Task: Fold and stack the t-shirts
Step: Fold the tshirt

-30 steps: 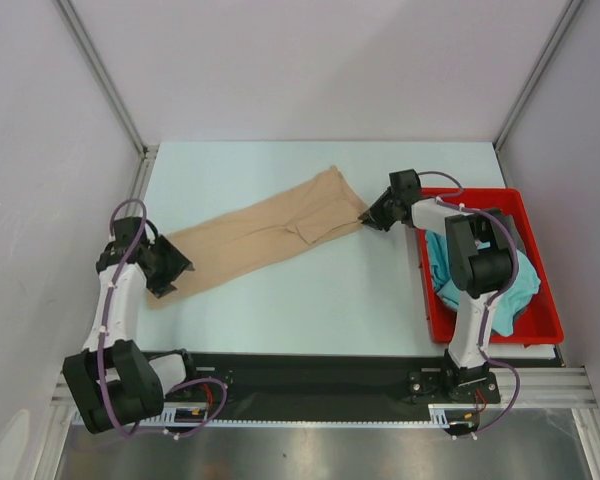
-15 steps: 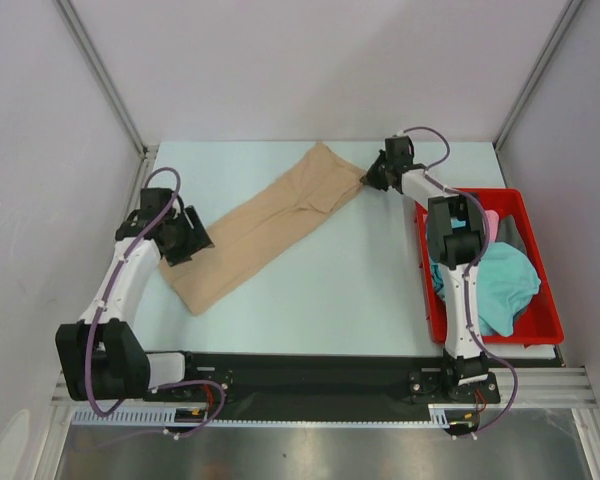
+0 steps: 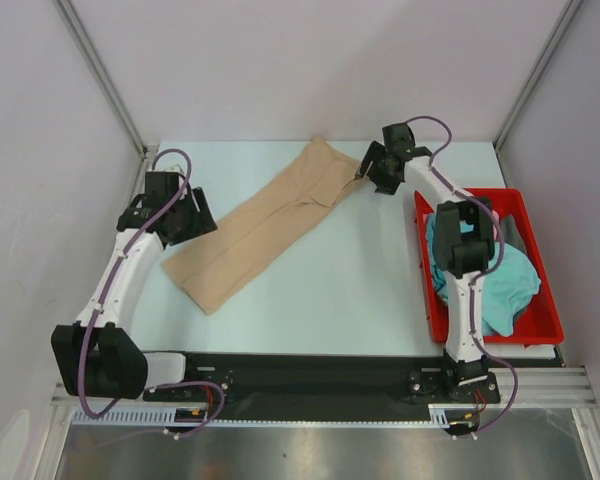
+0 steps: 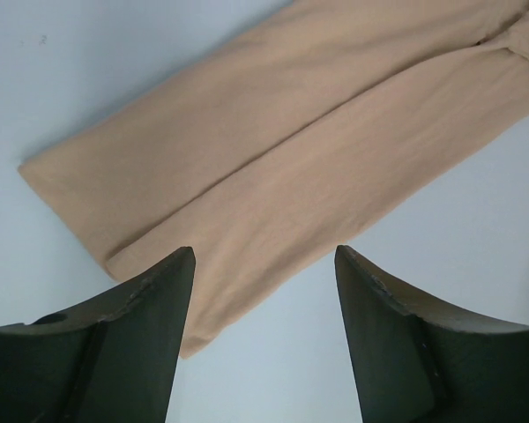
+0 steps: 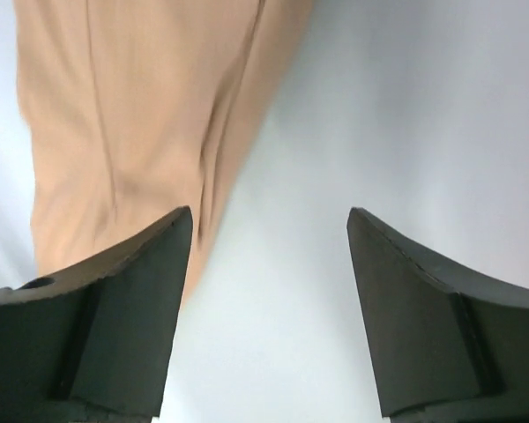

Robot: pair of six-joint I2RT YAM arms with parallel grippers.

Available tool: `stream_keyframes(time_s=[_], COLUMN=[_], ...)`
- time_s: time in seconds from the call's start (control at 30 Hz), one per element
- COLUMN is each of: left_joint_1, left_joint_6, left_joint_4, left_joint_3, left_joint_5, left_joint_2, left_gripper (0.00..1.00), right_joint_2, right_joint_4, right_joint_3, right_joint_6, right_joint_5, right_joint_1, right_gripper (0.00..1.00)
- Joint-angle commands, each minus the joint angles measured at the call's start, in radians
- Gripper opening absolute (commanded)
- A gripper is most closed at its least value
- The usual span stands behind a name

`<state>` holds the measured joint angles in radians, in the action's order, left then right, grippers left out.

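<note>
On the pale table (image 3: 360, 290), seen from above, the tan t-shirt (image 3: 265, 225) lies folded into one long strip. Its long axis runs diagonally from the near left to the far right. The left gripper (image 3: 198, 222) sits just beside the strip's left edge, close to the near end. The right gripper (image 3: 370, 173) is just off the far end, so each arm has its own end within closest reach. The red bin (image 3: 495, 192) stands well apart at the right with a teal t-shirt (image 3: 505, 280) heaped in it. Nothing lies between either gripper and the strip.

In the left wrist view, the left gripper (image 4: 263, 251) has its jaws spread wide and holds nothing. The tan t-shirt (image 4: 317, 132) lies flat directly ahead and partly between the fingertips, its near corner pointing down between them, with bare table (image 4: 458, 229) to the right.

In the right wrist view, the right gripper (image 5: 269, 211) is likewise spread and empty. The tan t-shirt (image 5: 132, 106) lies ahead and to the left of the gap, which opens mostly over bare table (image 5: 406, 106). My judgement is that this arm would need to shift towards the cloth before pinching it.
</note>
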<state>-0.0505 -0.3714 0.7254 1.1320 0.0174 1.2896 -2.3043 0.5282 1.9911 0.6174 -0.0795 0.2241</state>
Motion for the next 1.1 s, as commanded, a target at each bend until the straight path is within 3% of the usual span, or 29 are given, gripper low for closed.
stream_keyframes(time_s=[0.0,0.07,0.2,0.33,0.43,0.53,0.77,1.07], left_joint_1=[-0.008,-0.006,-0.008,-0.008,-0.008,-0.008,-0.008,-0.008], left_joint_6=[0.035,0.029,0.017,0.017,0.029,0.046,0.043,0.037], left_joint_4=[0.005,0.0,-0.015,-0.02,-0.012,-0.011,-0.015,-0.021], left_joint_3=[0.003,-0.008,-0.02,-0.011,0.003,0.005,-0.009,-0.029], left_joint_5=[-0.062,-0.076,-0.079,-0.099,-0.123,-0.137,-0.14,-0.12], left_joint_2=[-0.09,-0.117,-0.144,-0.156,-0.17,-0.191,-0.223,-0.233], left_gripper=[0.71,0.7,0.69,0.69,0.68,0.69,0.69,0.69], right_joint_2=[0.274,0.36,0.5,0.485,0.425,0.353,0.29,0.155], right_joint_4=[0.066,-0.023,-0.27,-0.393,-0.596,-0.672,-0.577,-0.448], right_joint_3=[-0.209,-0.407,-0.621,-0.652,-0.699,-0.698,-0.623,-0.473], right_joint_6=[0.105,0.235,0.488,0.593,0.787,0.878,0.993,1.053], right_joint_5=[-0.079,-0.149,-0.252,-0.197,-0.172,-0.167,0.044,0.125], right_joint_1=[0.086,0.128,0.361,0.57,0.686,0.748,0.879,0.952], right_gripper=[0.77,0.78,0.76,0.68,0.61,0.56,0.53,0.5])
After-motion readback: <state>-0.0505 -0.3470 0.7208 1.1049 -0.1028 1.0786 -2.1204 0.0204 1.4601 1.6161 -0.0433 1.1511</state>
